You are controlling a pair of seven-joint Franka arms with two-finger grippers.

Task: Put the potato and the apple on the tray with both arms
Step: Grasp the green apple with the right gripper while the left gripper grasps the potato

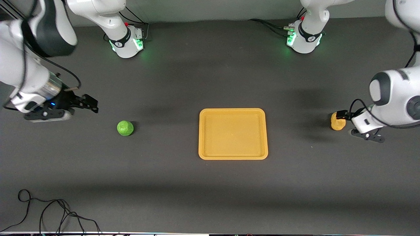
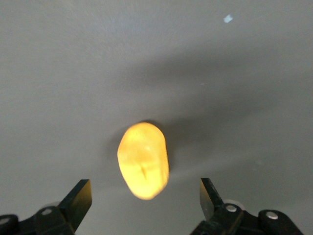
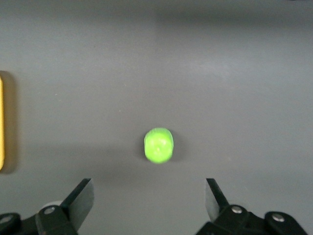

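Observation:
The orange-yellow tray [image 1: 233,134] lies flat at the table's middle with nothing on it. The green apple [image 1: 125,127] sits on the table toward the right arm's end. My right gripper [image 1: 93,104] hovers open beside it, apart from it; in the right wrist view the apple [image 3: 158,145] lies ahead of the open right gripper [image 3: 146,198]. The yellow-orange potato [image 1: 337,122] sits toward the left arm's end. My left gripper [image 1: 342,115] is open, still well above the potato; in the left wrist view the potato [image 2: 143,160] lies just ahead of the gripper [image 2: 144,199], untouched.
The tray's rim [image 3: 1,122] shows at the edge of the right wrist view. A loose black cable [image 1: 49,209] lies at the table's front corner, at the right arm's end. The two arm bases [image 1: 128,42] [image 1: 303,39] stand farthest from the front camera.

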